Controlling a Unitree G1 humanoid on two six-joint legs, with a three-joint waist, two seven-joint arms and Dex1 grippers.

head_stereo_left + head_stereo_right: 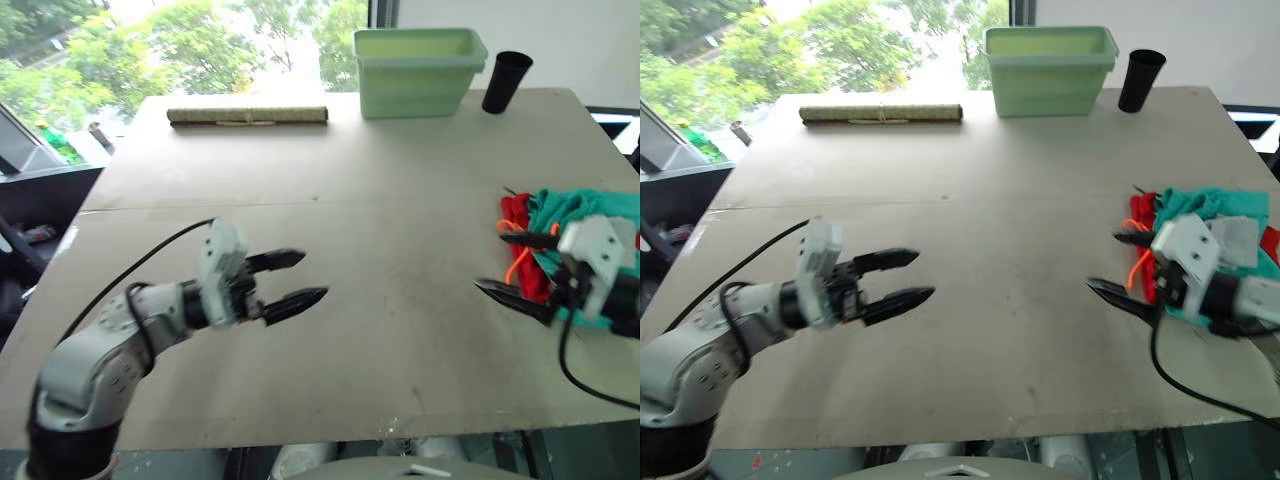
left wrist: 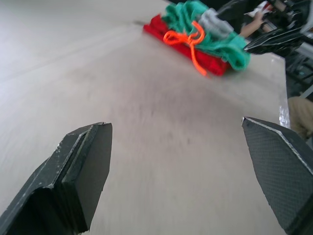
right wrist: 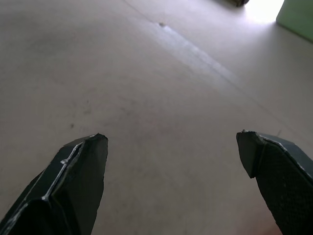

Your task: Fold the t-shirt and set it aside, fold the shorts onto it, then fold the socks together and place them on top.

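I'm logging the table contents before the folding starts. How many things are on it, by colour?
Red: 1, the shorts
Teal-green: 1, the t-shirt
Pale grey-white: 1 visible bundle, the socks
Light green: 1, the bin
Black: 1, the cup
Olive-tan: 1, the rolled mat
Total: 6

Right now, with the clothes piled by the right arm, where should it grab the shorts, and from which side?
Probably at the red edge of the shorts nearest the orange drawstring, coming from the table's right side, where the open right gripper already is. The t-shirt lies crumpled on top of the shorts, so that red edge can be pinched without catching teal cloth.
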